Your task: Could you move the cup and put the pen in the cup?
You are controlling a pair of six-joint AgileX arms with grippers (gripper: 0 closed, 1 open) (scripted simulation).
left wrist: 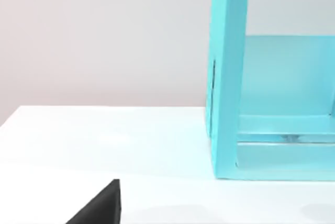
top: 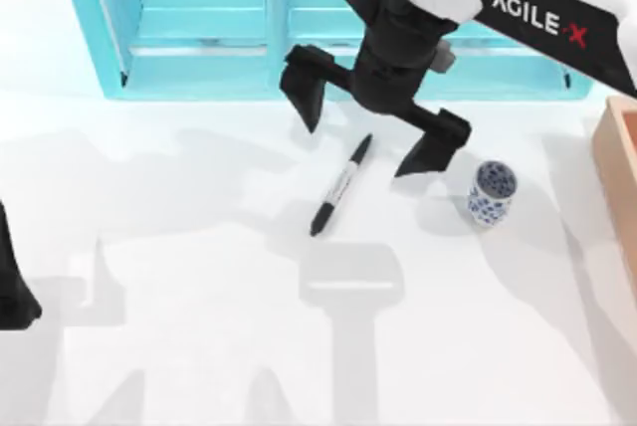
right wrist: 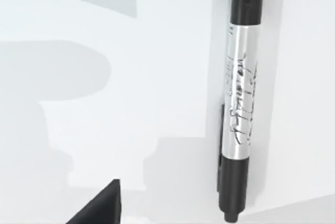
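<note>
Right claw [top: 376, 133] spread, hovering just above slim black marker pen [top: 340, 185] w/ grey-white band, lined up for pickup; small blue-patterned white cup [top: 492, 193] upright near pen.

Bright, even light; soft grey shadows on the table [top: 199, 346].

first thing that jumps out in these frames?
The right gripper, fingers spread wide, hanging above the upper end of the pen, which lies flat mid-table. The cup stands upright to the pen's right, apart from it, with a turquoise shelf along the table's back edge.
</note>
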